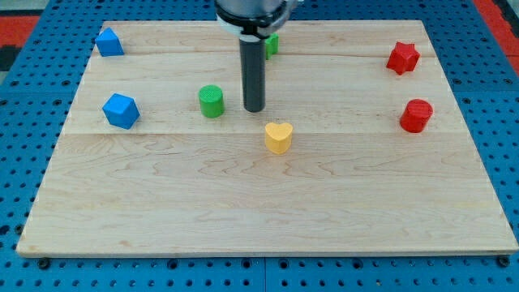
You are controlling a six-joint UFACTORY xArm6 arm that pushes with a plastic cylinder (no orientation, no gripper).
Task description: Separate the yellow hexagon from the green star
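Observation:
My tip [254, 109] rests on the wooden board [259, 211], just above and left of a yellow heart-shaped block [278, 137], with a small gap between them. A green cylinder [211, 100] stands to the tip's left. A green block [272, 44] shows partly behind the rod near the view's top; its shape cannot be made out. No yellow hexagon shows in the view; the rod and arm hide part of the board's top middle.
A blue block [109, 41] lies at the top left and another blue block [121, 110] at the left. A red star [402, 57] and a red cylinder [416, 115] sit at the right.

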